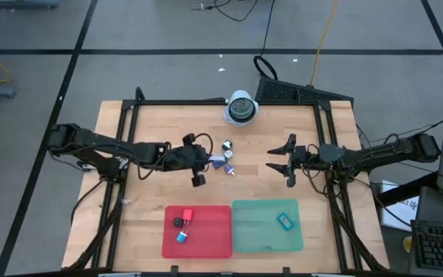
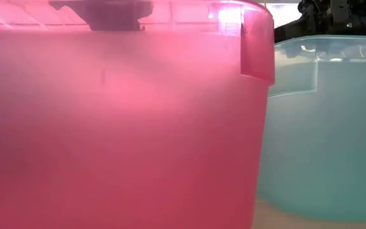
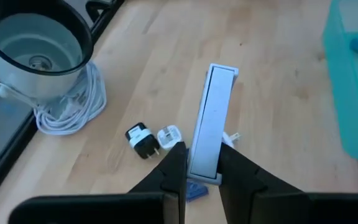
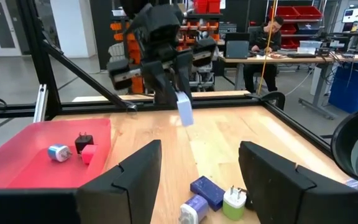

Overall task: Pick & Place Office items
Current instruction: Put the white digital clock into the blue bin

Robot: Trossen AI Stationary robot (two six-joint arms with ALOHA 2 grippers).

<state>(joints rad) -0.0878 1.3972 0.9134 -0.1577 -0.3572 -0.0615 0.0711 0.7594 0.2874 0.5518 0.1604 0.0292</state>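
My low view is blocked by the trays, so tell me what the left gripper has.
Observer: The left gripper is shut on a pale flat piece, held clear of the table.
Operator: Now report the right one.
Observer: The right gripper is open and empty, beside the loose pieces mid-table.
Operator: Give me the red tray's contents.
Observer: The red tray holds a black plug, a red piece and a blue-and-white one.
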